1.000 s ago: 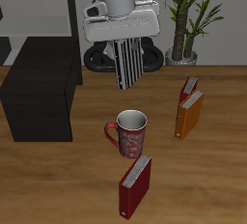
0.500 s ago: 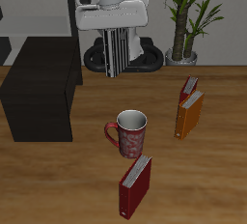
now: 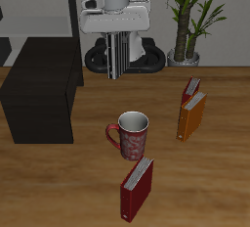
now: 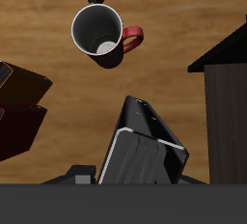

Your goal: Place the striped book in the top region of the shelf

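Note:
My gripper (image 3: 115, 37) is shut on the striped book (image 3: 115, 57), which hangs upright below it, at an angle, high above the table toward the back. The wrist view shows the book (image 4: 145, 153) close up, with its dark cover and pale edge. The black shelf (image 3: 39, 92) stands low beside and below the book, its flat top bare. It also shows in the wrist view (image 4: 228, 93). The book is beside the shelf, not over its top.
A red patterned mug (image 3: 130, 133) stands under and in front of the gripper, and shows in the wrist view (image 4: 97, 30). A dark red book (image 3: 137, 187) stands near the front edge. An orange book (image 3: 190, 113), a potted plant (image 3: 188, 16) and a grey rack (image 3: 39, 6) are also in view.
The gripper has risen and moved back a little toward the shelf side. The striped book has turned a little, its cover still showing. It is almost still over the last half second.

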Available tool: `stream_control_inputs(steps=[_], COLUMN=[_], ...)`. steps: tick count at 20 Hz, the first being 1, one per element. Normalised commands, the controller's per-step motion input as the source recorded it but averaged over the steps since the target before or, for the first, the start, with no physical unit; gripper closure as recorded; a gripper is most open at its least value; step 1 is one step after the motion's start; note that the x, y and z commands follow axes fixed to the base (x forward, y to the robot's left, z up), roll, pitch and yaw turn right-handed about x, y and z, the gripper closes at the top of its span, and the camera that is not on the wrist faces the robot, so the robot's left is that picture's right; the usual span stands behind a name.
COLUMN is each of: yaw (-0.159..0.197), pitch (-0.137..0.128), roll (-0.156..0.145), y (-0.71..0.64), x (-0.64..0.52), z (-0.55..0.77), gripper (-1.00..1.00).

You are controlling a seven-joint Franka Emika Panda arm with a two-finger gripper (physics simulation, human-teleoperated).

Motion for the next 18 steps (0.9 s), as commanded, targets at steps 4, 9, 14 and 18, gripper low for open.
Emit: stream_control_inputs(steps=[4,9,14,18], yaw=[0.05,0.091,0.069,0.068], pitch=[0.015,0.02,0.026,0.005], roll=[-0.02,-0.053,-0.091,-0.126], y=[0.22,0.3,0.2,-0.01], x=[-0.12,-0.08,0.0,0.13], z=[-0.11,-0.14,-0.11,-0.06], gripper=[1.0,1.0,1.0,1.0])
